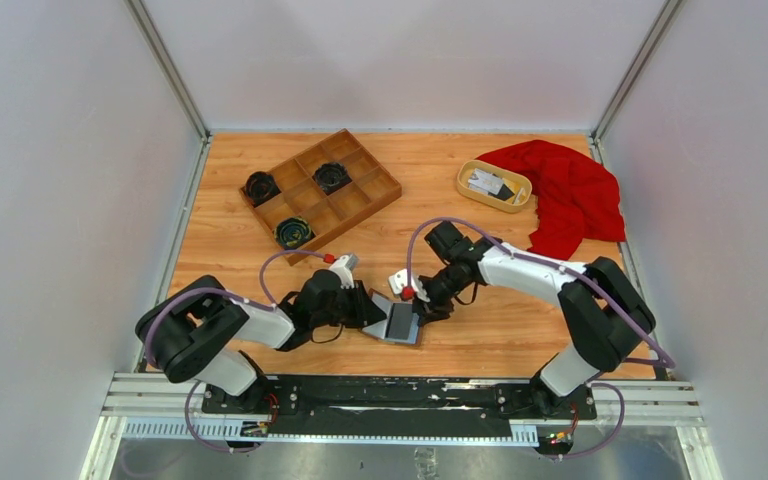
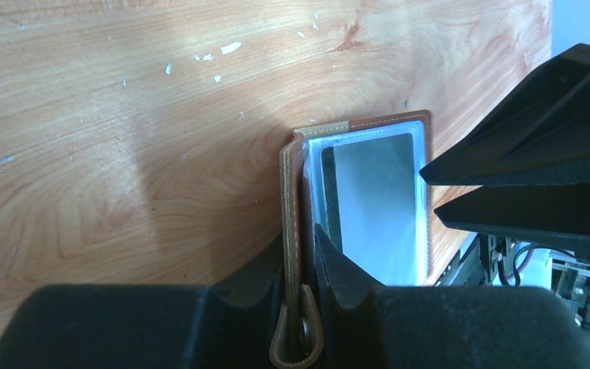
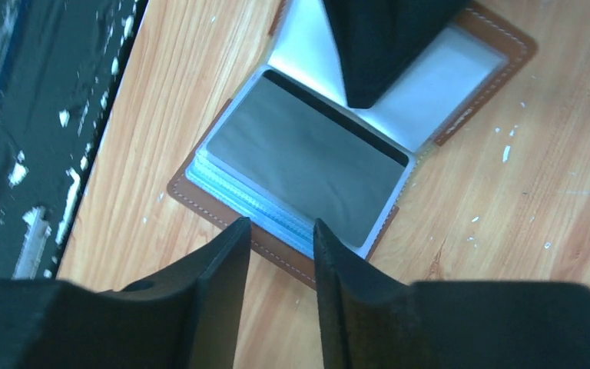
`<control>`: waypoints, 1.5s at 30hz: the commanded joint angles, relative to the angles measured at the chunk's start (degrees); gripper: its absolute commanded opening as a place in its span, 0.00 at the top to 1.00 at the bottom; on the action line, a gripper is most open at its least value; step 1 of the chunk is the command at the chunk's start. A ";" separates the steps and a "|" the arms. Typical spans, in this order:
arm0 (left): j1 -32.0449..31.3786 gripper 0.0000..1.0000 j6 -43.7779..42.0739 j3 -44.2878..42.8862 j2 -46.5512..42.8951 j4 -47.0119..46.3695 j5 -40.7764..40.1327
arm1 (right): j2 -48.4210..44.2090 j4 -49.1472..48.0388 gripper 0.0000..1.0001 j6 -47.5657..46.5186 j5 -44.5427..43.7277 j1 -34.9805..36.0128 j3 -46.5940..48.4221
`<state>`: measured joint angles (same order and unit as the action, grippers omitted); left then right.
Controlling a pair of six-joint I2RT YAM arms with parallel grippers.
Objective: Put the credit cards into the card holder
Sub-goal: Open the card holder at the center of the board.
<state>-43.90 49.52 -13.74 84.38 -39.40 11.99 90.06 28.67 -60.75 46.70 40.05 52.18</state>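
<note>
Wooden worktop (image 1: 480, 180) carries everything. On its far part lie a red cloth (image 1: 565, 190), a compartment tray (image 1: 352, 200) and a small yellow dish (image 1: 468, 185), where some credit cards (image 1: 490, 184) lie, well apart from the work. Near the arm bases the card holder (image 1: 397, 322) lies open between the two arms. The left end effector (image 2: 301, 242) is closed on the brown leather flap of the card holder, which stands up between its fingers, so the clear pockets are exposed. The right end effector (image 3: 280, 224) hangs just above one edge of the holder, with its jaws partly open and nothing between them. One dark card (image 3: 315, 157) sits in the top pocket and looks fully pushed in. To do this step well, the left one should probably hold the flap firmly without pulling, because the holder may slide on the smooth wood. The right one should rise straight up, so that no fingertip drags the card out again, and only then go to the dish.
</note>
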 commanded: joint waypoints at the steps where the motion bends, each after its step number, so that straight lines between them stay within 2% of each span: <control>1: 0.39 0.84 -2.74 1.31 3.40 4.24 -1.77 | -2.54 0.90 0.57 -8.15 -3.36 1.88 -2.69; 5: 0.48 0.86 -3.15 1.17 4.59 4.17 -1.54 | -2.01 -1.24 0.53 -6.77 -7.31 3.57 -2.90; 10: 0.48 0.86 -3.28 1.23 4.22 4.23 -1.21 | -2.45 -1.89 0.54 -5.45 -8.76 4.13 -2.66; 17: 0.48 0.87 -3.81 0.76 4.37 4.21 0.28 | -4.60 -1.97 0.51 -2.57 -6.96 4.09 -1.71; 32: 0.48 0.87 -4.29 -0.59 4.21 4.15 3.76 | 0.43 -6.77 0.49 -1.72 -18.70 9.38 -2.76; 45: 0.48 0.86 -5.35 -1.15 4.50 4.15 5.75 | -0.76 -10.98 0.39 -1.90 -24.18 12.62 -4.54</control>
<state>-43.33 46.46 -15.05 86.96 -41.21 16.14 88.97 21.45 -63.09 25.96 50.85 49.54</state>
